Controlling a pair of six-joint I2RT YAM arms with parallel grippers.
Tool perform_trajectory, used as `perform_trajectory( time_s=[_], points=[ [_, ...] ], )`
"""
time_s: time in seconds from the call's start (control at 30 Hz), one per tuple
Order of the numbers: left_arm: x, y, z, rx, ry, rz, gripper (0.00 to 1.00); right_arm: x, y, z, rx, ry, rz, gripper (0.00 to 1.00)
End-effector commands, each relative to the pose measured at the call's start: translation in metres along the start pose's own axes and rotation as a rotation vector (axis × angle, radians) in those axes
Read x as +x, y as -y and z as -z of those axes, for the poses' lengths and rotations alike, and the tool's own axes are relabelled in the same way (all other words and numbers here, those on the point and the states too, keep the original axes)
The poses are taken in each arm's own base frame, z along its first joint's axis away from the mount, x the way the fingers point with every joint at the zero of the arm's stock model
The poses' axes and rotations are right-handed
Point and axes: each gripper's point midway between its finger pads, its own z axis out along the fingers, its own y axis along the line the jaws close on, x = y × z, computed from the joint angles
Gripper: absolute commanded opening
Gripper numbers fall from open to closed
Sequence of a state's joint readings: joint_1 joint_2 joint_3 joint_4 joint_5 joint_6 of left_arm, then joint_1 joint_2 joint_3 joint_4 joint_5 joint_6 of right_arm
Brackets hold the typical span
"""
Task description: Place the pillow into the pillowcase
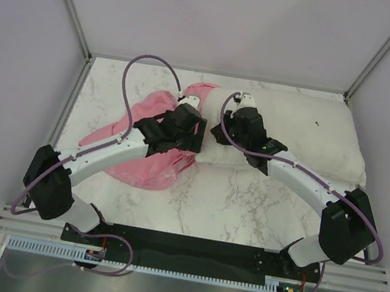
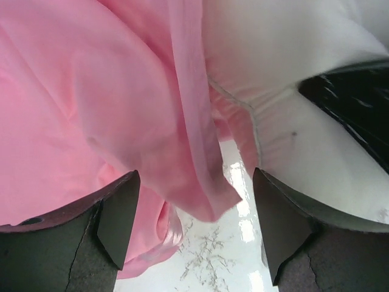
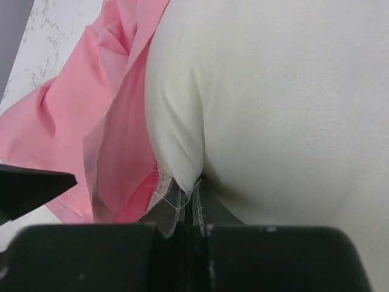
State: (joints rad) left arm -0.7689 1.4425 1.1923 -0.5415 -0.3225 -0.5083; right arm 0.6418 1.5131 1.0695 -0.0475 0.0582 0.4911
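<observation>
Pillow (image 1: 316,136): far right of marble table (image 1: 237,206), left end touching the pillowcase.
Pillowcase (image 1: 143,167): crumpled left of centre, partly under left arm (image 1: 104,153).
Left gripper (image 2: 194,225): jaws wide, empty, pink fold hanging between.
Right gripper (image 3: 188,213): clamped on pillow's edge.

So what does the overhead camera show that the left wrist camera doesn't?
Only overhead: the left arm and right arm, plus most of the white pillow stretching rightward across the marble table. Only the left wrist: the left gripper open, with a loose fold of the pink pillowcase hanging between its fingers. Both: pillowcase meeting pillow, over marble.
</observation>
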Motion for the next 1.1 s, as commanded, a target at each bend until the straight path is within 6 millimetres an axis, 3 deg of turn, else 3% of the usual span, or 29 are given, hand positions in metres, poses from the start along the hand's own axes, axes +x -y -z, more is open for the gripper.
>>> perform_trajectory(
  time_s=[0.0,0.1,0.2,0.3,0.5,0.7,0.8,0.83,0.9,0.97,1.0,1.07],
  points=[
    [-0.01,-0.006,-0.022,-0.095,0.037,0.026,0.82,-0.031,-0.007,0.003,-0.011,0.074,0.002,0.0],
    [-0.001,-0.02,-0.041,-0.199,0.021,-0.005,0.8,-0.035,-0.009,0.006,-0.016,0.082,0.002,0.0],
    [0.002,-0.055,-0.046,-0.385,0.033,-0.037,0.75,-0.035,-0.009,0.009,-0.016,0.082,0.004,0.0],
    [0.005,-0.081,-0.051,-0.461,0.007,0.01,0.67,-0.037,-0.01,0.013,-0.018,0.087,0.009,0.0],
    [0.0,-0.107,-0.061,-0.563,0.021,0.039,0.6,-0.04,-0.011,0.017,-0.017,0.079,0.024,0.0],
    [0.005,-0.125,-0.067,-0.611,-0.011,0.012,0.37,-0.037,-0.009,0.018,-0.013,0.072,0.033,0.0],
    [0.018,-0.123,-0.074,-0.575,-0.063,0.017,0.22,-0.037,-0.011,0.016,-0.023,0.065,0.036,0.0],
    [0.021,-0.117,-0.076,-0.538,-0.081,0.022,0.03,-0.036,-0.012,0.015,-0.027,0.06,0.039,0.0],
    [0.024,-0.107,-0.075,-0.464,-0.102,-0.01,0.02,-0.042,-0.018,0.014,-0.049,0.066,0.053,0.0],
    [0.022,-0.073,-0.073,-0.283,-0.114,-0.048,0.02,-0.042,-0.024,0.01,-0.075,0.049,0.065,0.0],
    [0.025,-0.064,-0.069,-0.227,-0.132,-0.099,0.02,-0.055,-0.031,0.012,-0.087,0.072,0.069,0.0],
    [0.027,-0.034,-0.056,-0.066,-0.149,-0.122,0.02,-0.059,-0.039,0.011,-0.12,0.059,0.086,0.0]
  ],
)
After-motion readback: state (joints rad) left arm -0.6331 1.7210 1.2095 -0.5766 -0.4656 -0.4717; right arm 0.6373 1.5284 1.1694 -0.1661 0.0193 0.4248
